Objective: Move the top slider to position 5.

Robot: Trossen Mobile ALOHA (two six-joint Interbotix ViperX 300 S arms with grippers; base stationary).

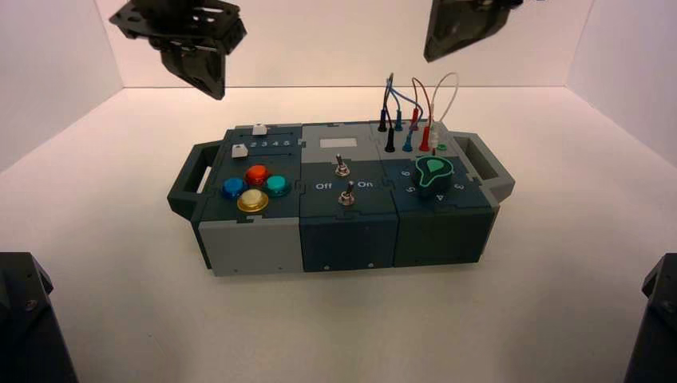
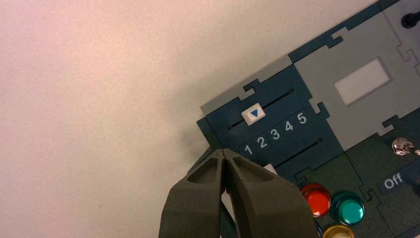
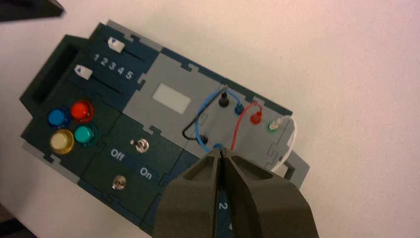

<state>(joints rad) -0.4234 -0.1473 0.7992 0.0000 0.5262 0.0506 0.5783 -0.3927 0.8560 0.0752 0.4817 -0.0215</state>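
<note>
Left wrist view: top slider (image 2: 253, 114) near 2–3.

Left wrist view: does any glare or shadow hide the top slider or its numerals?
Left wrist view: no glare; the top slider and position 5 read plainly, a soft shadow lies beside the box. High view: highlights on the yellow button.

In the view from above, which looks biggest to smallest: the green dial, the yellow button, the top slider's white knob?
1. green dial
2. yellow button
3. top slider knob, farthest from the camera, so perhaps shrunk slightly
</note>
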